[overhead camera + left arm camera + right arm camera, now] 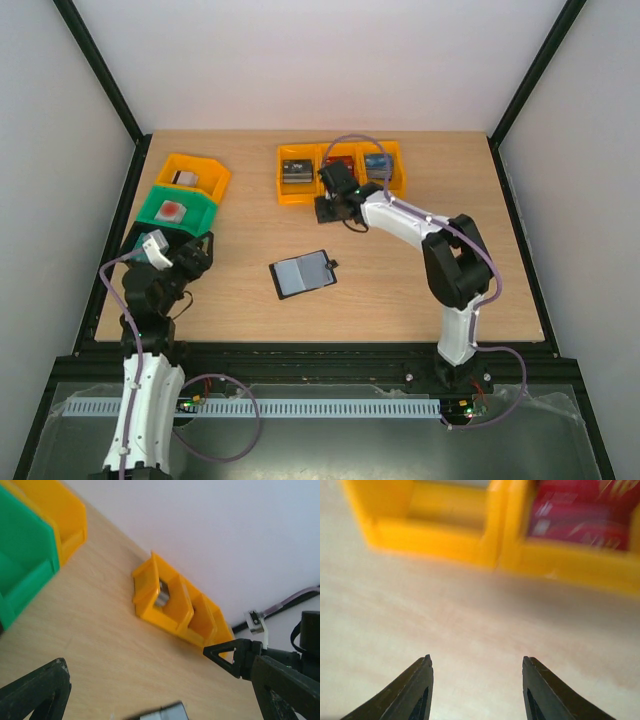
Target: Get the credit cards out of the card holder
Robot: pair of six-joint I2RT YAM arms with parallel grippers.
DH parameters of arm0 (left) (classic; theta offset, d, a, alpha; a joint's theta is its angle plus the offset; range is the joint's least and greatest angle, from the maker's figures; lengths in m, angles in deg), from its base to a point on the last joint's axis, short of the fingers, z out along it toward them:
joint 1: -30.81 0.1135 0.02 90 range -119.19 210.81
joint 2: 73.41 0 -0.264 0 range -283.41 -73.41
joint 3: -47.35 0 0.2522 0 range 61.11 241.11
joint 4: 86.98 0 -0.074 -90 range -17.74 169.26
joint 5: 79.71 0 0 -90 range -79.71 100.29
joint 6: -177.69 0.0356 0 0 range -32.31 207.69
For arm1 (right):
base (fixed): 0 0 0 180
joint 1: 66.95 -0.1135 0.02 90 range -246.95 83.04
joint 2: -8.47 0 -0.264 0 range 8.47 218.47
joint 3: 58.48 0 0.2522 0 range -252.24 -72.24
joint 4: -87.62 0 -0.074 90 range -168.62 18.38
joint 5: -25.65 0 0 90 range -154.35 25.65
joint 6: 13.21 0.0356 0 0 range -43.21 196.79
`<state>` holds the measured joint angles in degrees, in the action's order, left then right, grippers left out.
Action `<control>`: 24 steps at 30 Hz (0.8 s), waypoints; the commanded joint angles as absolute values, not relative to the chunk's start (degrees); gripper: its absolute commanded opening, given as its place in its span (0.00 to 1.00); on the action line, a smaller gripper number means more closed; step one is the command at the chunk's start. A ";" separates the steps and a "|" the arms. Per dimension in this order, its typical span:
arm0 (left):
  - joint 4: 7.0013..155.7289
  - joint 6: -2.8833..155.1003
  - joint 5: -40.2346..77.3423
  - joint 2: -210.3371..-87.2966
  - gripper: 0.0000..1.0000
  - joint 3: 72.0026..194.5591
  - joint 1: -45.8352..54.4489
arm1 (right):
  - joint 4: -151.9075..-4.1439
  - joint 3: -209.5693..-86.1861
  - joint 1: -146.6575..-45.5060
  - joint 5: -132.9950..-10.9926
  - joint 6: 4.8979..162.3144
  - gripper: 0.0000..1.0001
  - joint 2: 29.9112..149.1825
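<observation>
Overhead, the small black leather-like folding card holder (302, 273) lies open on the wooden bench (230, 290), grey-blue pockets up for easy reach. Grey, red and blue plastic credit cards (297, 171) sit colour-sorted in the orange plastic bins (292, 196). Right wrist: right pincer (476, 660) released, empty, hovering just before those bins. Left wrist: left pincer (157, 675) spread wide, moving, off to the side

Bright, even light (wrist views blurred)
</observation>
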<state>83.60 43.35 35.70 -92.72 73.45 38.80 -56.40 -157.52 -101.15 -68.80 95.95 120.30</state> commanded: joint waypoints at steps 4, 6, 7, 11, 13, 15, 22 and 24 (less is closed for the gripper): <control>85.38 37.23 38.92 -105.61 0.99 71.21 26.96 | -50.83 -146.87 -110.31 -77.24 95.99 0.47 113.06; 88.05 34.72 38.44 -111.37 1.00 70.64 23.01 | -52.46 -144.31 -111.90 -78.62 96.78 0.48 112.88; 88.97 33.80 37.56 -114.19 1.00 70.63 21.81 | -53.26 -142.89 -111.98 -78.69 97.47 0.47 112.92; 93.03 32.54 35.36 -124.42 0.99 71.79 17.66 | -56.50 -138.07 -112.10 -78.76 99.22 0.46 113.33; 94.65 32.11 34.27 -129.46 1.00 72.58 15.43 | -58.72 -135.70 -112.15 -80.61 99.37 0.45 113.70; 95.51 31.26 32.85 -133.65 0.99 73.09 13.38 | -60.66 -134.53 -112.36 -83.14 99.49 0.44 114.43; 99.90 28.69 28.96 -141.68 0.97 70.50 6.52 | -66.06 -133.25 -112.68 -89.84 101.49 0.36 114.78; 101.97 27.98 28.80 -142.44 0.92 70.00 4.91 | -66.54 -133.21 -112.89 -90.54 101.83 0.35 114.88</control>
